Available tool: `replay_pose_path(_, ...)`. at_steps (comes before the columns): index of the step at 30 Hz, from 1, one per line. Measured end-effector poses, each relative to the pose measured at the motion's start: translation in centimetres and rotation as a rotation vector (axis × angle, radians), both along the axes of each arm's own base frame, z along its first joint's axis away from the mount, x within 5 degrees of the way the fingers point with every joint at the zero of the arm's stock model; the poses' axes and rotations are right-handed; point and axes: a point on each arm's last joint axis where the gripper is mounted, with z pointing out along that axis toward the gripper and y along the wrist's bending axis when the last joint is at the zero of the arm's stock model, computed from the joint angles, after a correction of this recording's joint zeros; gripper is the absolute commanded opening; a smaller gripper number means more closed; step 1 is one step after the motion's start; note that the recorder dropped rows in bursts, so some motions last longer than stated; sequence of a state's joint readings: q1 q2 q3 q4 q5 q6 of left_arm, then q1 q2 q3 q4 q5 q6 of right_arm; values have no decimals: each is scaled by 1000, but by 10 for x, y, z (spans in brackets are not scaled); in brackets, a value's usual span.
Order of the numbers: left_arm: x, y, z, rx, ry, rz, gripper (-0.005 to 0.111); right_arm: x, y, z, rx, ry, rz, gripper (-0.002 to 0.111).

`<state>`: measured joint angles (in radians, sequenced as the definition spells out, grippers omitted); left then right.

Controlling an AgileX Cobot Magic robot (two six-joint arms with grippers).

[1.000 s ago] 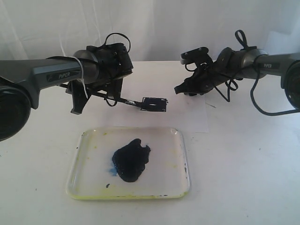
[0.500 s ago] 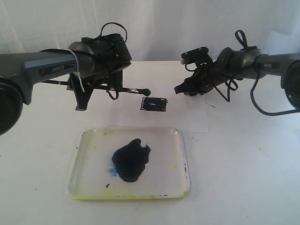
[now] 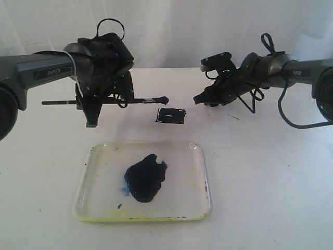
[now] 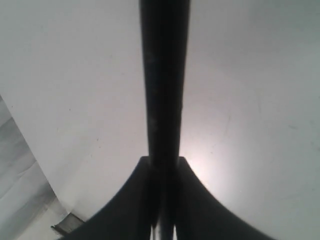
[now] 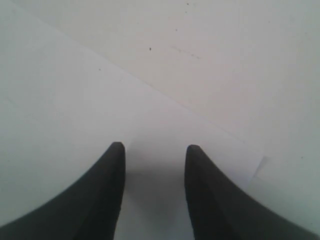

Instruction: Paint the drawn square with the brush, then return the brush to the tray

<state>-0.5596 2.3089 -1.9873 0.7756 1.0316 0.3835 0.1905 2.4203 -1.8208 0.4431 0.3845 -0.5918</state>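
Note:
My left gripper [image 3: 106, 101] is shut on the brush [image 3: 140, 100], a long thin black stick held level above the table. Its dark wet tip [image 3: 164, 98] hangs just up and left of the drawn square [image 3: 171, 115], which is filled with dark paint on the white paper. In the left wrist view the handle [image 4: 164, 80] runs straight out from between the closed fingers [image 4: 135, 200]. The clear stained tray [image 3: 99, 203] with its navy blob [image 3: 145, 177] lies in front. My right gripper [image 3: 202, 99] is open and low over the paper's far corner, with nothing between its fingertips [image 5: 116, 155].
The white paper sheet [image 3: 208, 130] lies between the tray and the right arm; its edge [image 5: 200, 117] shows in the right wrist view. Cables loop off the right arm [image 3: 270, 67]. A white curtain backs the white table [image 3: 270, 182].
The left arm has turned with the brush. The tip has come off the square and the brush has levelled out. The right arm has not moved.

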Motion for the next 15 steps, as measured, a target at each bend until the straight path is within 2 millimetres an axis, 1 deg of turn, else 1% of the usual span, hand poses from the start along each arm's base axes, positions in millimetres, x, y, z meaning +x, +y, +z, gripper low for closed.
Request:
replay_pose_path(4,-4,-11,-5,2,28,-55,0,0,0,0,0,0,0,38)
replay_pose_path(8,-7,-19,-5,-7,27,-90,0,0,0,0,0,0,0,38)
replay_pose_path(12,-8,-20,-5,-3,33,-101,0,0,0,0,0,0,0,38)
replay_pose_path(15,-7,-20,-10,16,39,-102,0,0,0,0,0,0,0,38)
